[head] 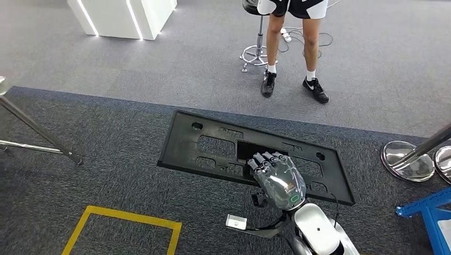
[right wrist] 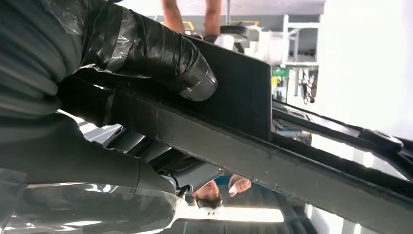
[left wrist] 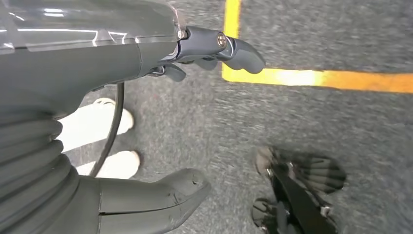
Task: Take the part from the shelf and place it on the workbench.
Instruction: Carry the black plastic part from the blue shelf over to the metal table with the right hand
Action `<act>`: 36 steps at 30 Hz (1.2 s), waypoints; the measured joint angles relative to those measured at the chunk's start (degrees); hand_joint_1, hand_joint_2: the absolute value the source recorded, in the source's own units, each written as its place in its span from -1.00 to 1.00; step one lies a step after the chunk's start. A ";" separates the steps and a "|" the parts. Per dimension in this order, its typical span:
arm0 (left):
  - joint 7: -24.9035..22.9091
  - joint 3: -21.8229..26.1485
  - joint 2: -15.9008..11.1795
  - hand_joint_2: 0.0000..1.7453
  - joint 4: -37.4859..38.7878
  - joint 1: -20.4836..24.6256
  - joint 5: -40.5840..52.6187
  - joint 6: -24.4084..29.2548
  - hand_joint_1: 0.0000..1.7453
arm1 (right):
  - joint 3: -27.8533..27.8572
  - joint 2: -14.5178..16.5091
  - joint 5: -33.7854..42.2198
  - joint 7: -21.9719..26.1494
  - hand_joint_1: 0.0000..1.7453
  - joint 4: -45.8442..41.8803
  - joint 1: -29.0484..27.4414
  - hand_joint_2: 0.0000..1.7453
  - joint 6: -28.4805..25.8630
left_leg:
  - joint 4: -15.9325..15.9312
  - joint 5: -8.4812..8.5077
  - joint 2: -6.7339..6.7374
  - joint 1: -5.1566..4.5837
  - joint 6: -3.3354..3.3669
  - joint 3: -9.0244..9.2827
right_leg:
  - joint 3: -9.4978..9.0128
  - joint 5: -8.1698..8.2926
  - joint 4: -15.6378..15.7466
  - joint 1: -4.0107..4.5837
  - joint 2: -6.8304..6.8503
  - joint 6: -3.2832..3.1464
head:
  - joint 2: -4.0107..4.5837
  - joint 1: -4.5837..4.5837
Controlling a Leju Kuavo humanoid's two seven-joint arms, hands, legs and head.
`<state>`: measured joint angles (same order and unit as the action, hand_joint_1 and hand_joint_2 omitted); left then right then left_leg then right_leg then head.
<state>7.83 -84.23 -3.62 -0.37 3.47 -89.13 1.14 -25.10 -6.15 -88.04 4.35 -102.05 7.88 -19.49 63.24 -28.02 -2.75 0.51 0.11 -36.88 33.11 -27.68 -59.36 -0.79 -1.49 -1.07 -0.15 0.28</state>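
The part (head: 213,143) is a long flat black plastic panel with several cut-outs, held level above the dark carpet in the head view. My right hand (head: 279,178) grips its near edge right of the middle, with the fingers lying over the top face. Close up in the right wrist view, the thumb (right wrist: 160,48) sits under the black panel (right wrist: 243,97) and the fingers curl over its rim. My left hand (left wrist: 87,63) hangs over the floor, its fingers (left wrist: 234,48) and thumb apart with nothing between them.
A person (head: 290,48) stands beyond the panel beside a stool (head: 258,53). A white block (head: 122,16) stands at the far left. Yellow floor tape (head: 122,218) lies near my feet. Chrome post bases (head: 407,159) and a blue frame (head: 431,212) are on the right, a metal stand leg (head: 37,133) on the left.
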 joint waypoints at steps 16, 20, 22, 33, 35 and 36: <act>-8.54 -0.10 -0.40 1.00 0.00 1.07 -0.14 0.59 -1.00 | 0.80 1.56 2.10 2.96 1.00 -0.07 0.37 1.00 1.96 | -6.20 2.65 2.89 -0.60 2.83 4.06 | 0.53 -4.27 -4.71 0.56 4.30 1.67 | 0.00 -0.02; -7.36 -0.10 -0.26 1.00 0.00 1.16 -0.07 -0.11 -1.00 | 0.80 1.40 1.28 2.04 1.00 0.00 -0.04 1.00 1.86 | -5.96 2.69 -0.13 -0.58 3.05 3.93 | 6.28 -7.46 -15.23 0.33 1.54 2.03 | 0.00 -0.02; -7.05 -0.17 -0.06 1.00 0.00 1.00 0.17 -0.20 -1.00 | 0.95 1.04 1.12 1.58 1.00 -0.18 -0.45 1.00 1.58 | -5.40 2.42 -1.82 -0.48 2.84 3.91 | 4.22 -3.23 -9.82 0.06 0.77 2.17 | 0.00 -0.03; -3.63 -1.69 0.35 1.00 0.00 0.20 1.38 -1.52 -1.00 | 8.46 -2.79 1.34 3.28 1.00 -4.15 -7.07 1.00 -2.34 | 7.60 -4.42 1.67 -0.07 -0.19 -3.33 | -0.71 -0.01 0.98 -0.31 1.58 0.18 | 0.00 0.08; -3.54 -1.74 0.34 1.00 0.00 0.15 1.33 -1.58 -1.00 | 8.94 -3.03 1.33 3.49 1.00 -4.22 -7.49 1.00 -2.36 | 11.77 -5.44 2.41 0.12 -0.43 -5.42 | -0.81 -0.27 0.93 -0.21 3.44 0.17 | 0.00 0.09; -3.54 -1.76 0.35 1.00 0.00 0.02 1.32 -1.58 -1.00 | 9.08 -3.08 1.33 3.52 1.00 -4.22 -7.61 1.00 -2.36 | 10.65 -4.33 2.59 0.18 -0.45 -4.81 | -0.94 -0.41 0.91 -0.19 4.25 0.24 | 0.00 0.09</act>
<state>4.29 -85.99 -3.27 -0.37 3.49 -87.82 -0.44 -16.03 -9.23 -86.71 7.87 -106.27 0.28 -21.85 73.89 -32.34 -0.16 0.69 -0.33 -41.68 32.17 -28.08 -58.45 -0.98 2.75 -0.83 -0.15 0.37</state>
